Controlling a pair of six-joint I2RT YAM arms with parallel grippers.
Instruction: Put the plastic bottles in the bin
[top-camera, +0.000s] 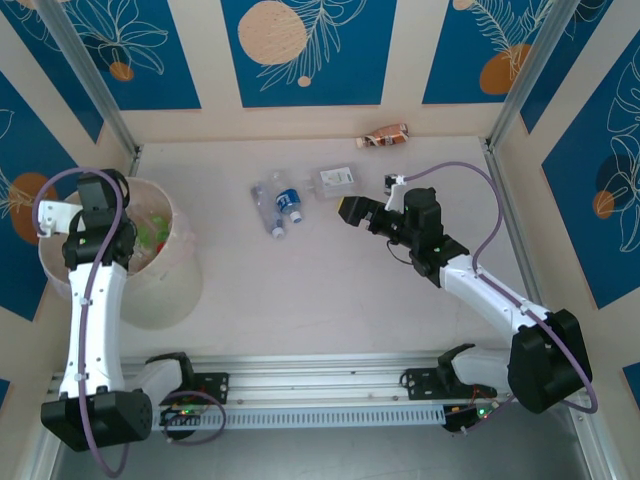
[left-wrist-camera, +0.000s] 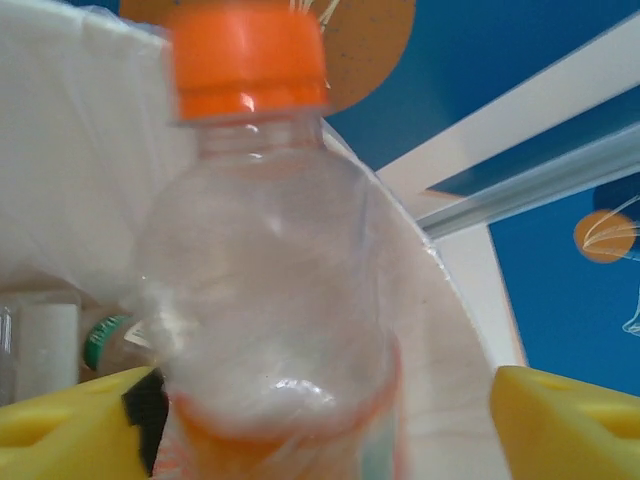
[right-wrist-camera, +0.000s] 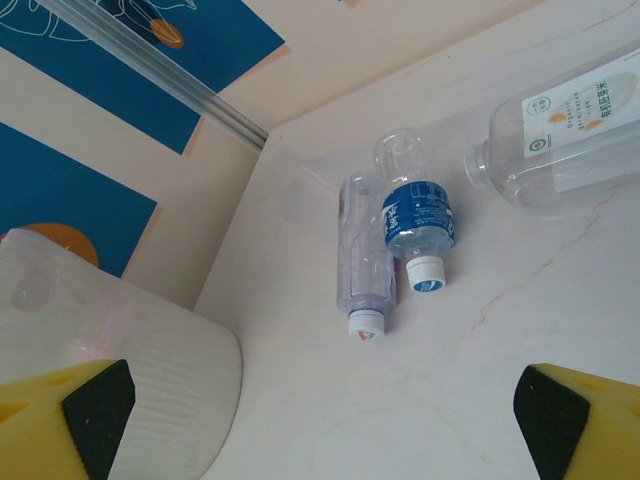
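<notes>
Your left gripper (left-wrist-camera: 325, 415) is spread wide over the big round translucent pale-pink bin (top-camera: 165, 300). The clear plastic bottle with the orange cap (left-wrist-camera: 270, 290) stands between the fingers, against one and clear of the other, so it's not clamped imo. Your right gripper (right-wrist-camera: 325, 415) is wide open and empty. The slim clear white-capped bottle (right-wrist-camera: 362, 265) and the blue-labelled bottle (right-wrist-camera: 418, 225) lie side by side ahead of it, on its bin side. Caps point back at it, long axes running between the fingers. The right arm's way nearer.
</notes>
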